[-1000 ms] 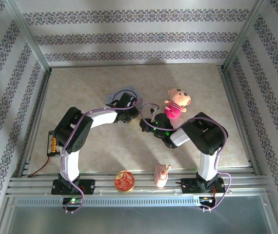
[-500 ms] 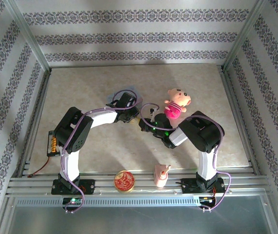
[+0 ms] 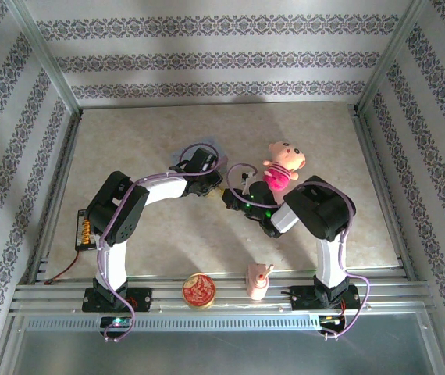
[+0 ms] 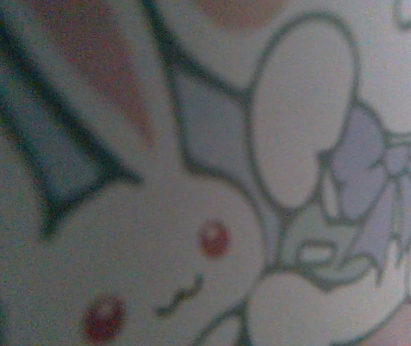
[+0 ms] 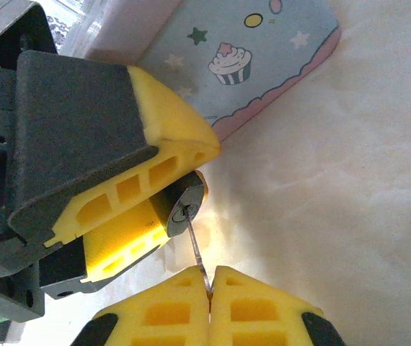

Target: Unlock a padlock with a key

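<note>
In the right wrist view the small dark padlock (image 5: 179, 207) sits between the yellow fingers (image 5: 164, 133) of my left gripper (image 5: 191, 194), which is shut on it, silvery keyhole face toward the camera. My right gripper (image 5: 210, 288) is shut on a thin metal key (image 5: 196, 249). The key's tip rests in the keyhole. From above, the left gripper (image 3: 212, 187) and the right gripper (image 3: 229, 198) meet at mid-table. The left wrist camera looks closely at a pale blue tin (image 4: 205, 180) with a printed rabbit.
The pale blue tin (image 5: 263, 50) lies just behind the grippers. A pink plush toy (image 3: 285, 166) sits to the right of them. A round red tin (image 3: 198, 290) and a small pink figure (image 3: 258, 280) stand at the near rail. A black box (image 3: 84, 229) sits at the left edge.
My right arm has leaned a little left and forward, bringing its gripper closer to the left one. The left arm has stayed put.
</note>
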